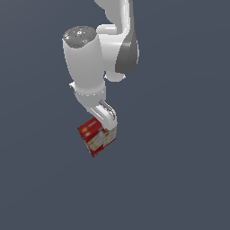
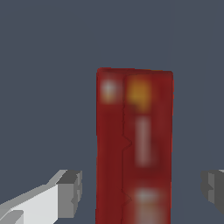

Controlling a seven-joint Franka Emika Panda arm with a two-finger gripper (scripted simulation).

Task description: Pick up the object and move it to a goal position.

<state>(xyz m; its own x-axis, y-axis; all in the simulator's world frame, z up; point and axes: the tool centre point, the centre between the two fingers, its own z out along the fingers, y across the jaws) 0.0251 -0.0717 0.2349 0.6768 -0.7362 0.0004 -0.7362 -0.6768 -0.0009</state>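
Note:
The object is a small red carton point(image 1: 93, 136) with white and yellow printed panels, resting on the dark grey floor, and my gripper point(image 1: 108, 126) is directly over it. In the wrist view the carton point(image 2: 133, 144) stands between my two fingers point(image 2: 70, 192), with a narrow gap on one side and a wider gap on the other. The gripper point(image 2: 141, 188) is open and straddles the carton without touching it. In the exterior view the white wrist hides the fingertips and part of the carton's top.
The white arm point(image 1: 85, 63) rises from the carton toward the top of the exterior view. A plain dark grey floor point(image 1: 179, 170) spreads all around. No other object or goal marker shows.

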